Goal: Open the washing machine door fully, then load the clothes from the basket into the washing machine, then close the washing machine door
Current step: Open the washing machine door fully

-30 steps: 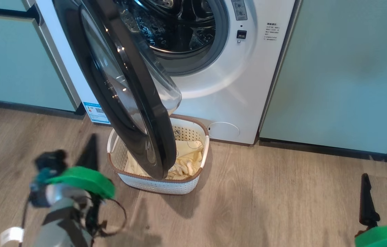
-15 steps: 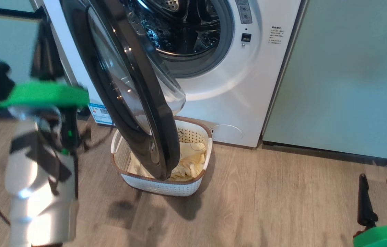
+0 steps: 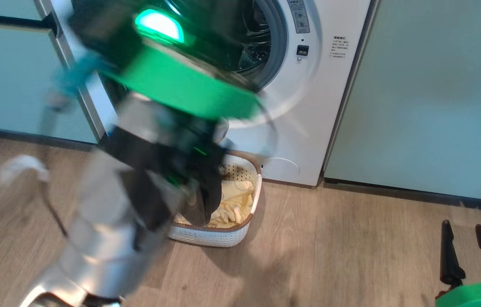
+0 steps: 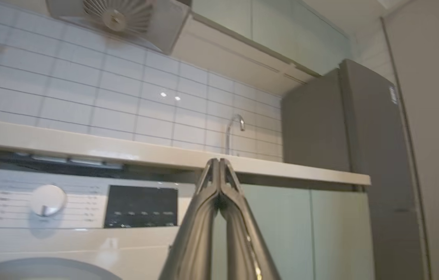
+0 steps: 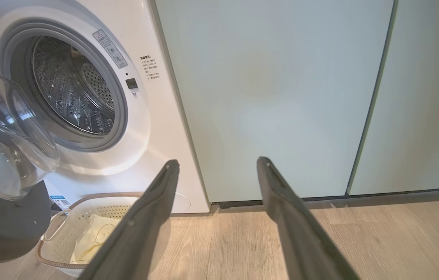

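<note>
Currently my left pincer (image 4: 218, 163) is clenched, my right pincer (image 5: 217, 162) released. Soft yellow clothes (image 3: 236, 197) lie in a perforated cream basket (image 3: 219, 237).

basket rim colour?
Brown, on the cream perforated basket. Clearest in the head view.

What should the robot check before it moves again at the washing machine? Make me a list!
1. Is the washing machine door fully open: not ok, it stands out over the basket.
2. Are the clothes in the basket: ok.
3. Is the washing machine drum mouth unblocked: ok.
4. Is the left gripper free: ok, jaws shut on nothing.
5. Is the right gripper ready: ok, jaws open, empty.
6. Is the left arm clear of the door: cannot tell, head view is blurred.
</note>
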